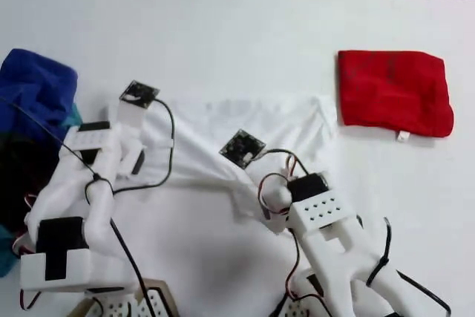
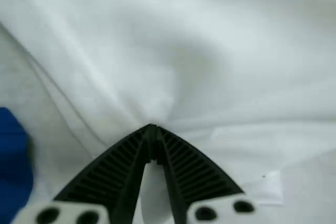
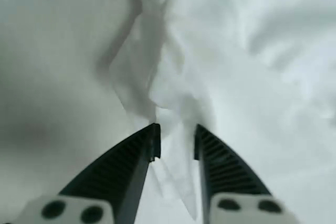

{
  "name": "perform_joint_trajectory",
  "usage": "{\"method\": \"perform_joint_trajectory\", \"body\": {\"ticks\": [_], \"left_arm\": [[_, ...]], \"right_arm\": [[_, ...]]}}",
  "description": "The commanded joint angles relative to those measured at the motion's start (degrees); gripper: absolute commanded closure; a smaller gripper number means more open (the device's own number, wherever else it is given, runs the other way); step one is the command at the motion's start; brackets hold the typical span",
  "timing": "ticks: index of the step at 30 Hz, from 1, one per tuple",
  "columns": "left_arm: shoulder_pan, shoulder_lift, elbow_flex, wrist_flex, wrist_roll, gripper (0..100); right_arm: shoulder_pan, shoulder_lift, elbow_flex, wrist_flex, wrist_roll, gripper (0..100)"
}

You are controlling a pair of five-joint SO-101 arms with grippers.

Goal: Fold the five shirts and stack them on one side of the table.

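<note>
White shirt (image 1: 282, 120) lies crumpled at mid-table (image 1: 223, 27), between the two arms; this is the piece in hand. Left gripper (image 2: 151, 128): jaws closed, tips meeting, with a pinch of white cloth caught between them and creases fanning out from the bite. It sits at the shirt's end nearest the blue heap (image 1: 37, 83). Right gripper (image 3: 176, 132): jaws a little apart, straddling a raised fold of the same shirt. Cloth runs through the gap but the jaws are not pressed onto it, so I read this as open over the fold, not a firm hold. In the high view a ridge of cloth runs from one gripper toward the other. Judgement: two holds on the shirt are wanted so that a side can be lifted and carried over evenly; a one-sided pull would only drag and twist it. Red shirt (image 1: 393, 94) lies folded into a neat rectangle on the right side, well apart from the white one. It is presumably the start of the stack, set aside to keep the working area free. The blue heap, with teal and dark cloth under it, sits unfolded at the left edge. Progress: one folded, one under way, so early in the task. Risk: the thin fold may slip from the right jaws as they close.
</note>
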Motion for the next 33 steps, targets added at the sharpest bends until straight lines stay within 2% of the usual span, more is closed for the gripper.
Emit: {"method": "perform_joint_trajectory", "body": {"ticks": [1, 4, 8, 21, 24, 28, 33], "left_arm": [[-0.35, -0.88, -0.04, -1.14, -0.79, 97], [-0.35, -0.88, -0.04, -1.14, -0.79, 97], [-0.35, -0.88, -0.04, -1.14, -0.79, 97], [-0.35, -0.88, -0.04, -1.14, -0.79, 97], [-0.35, -0.88, -0.04, -1.14, -0.79, 97], [-0.35, -0.88, -0.04, -1.14, -0.79, 97], [-0.35, -0.88, -0.04, -1.14, -0.79, 97]], "right_arm": [[-1.45, -2.42, -0.44, 3.03, 0.53, 76.0], [-6.11, -2.24, -0.35, 5.23, 0.53, 76.9], [-10.95, -1.71, 0.09, 3.03, 0.53, 76.9], [-8.4, 16.31, 0.79, -7.34, 0.53, 76.9], [-8.4, 16.75, -1.32, -4.79, 0.53, 77.2], [-8.48, 16.22, -7.03, 4.0, 0.62, 77.2], [-8.4, 6.11, -12.66, 13.23, 3.69, 77.2]]}}
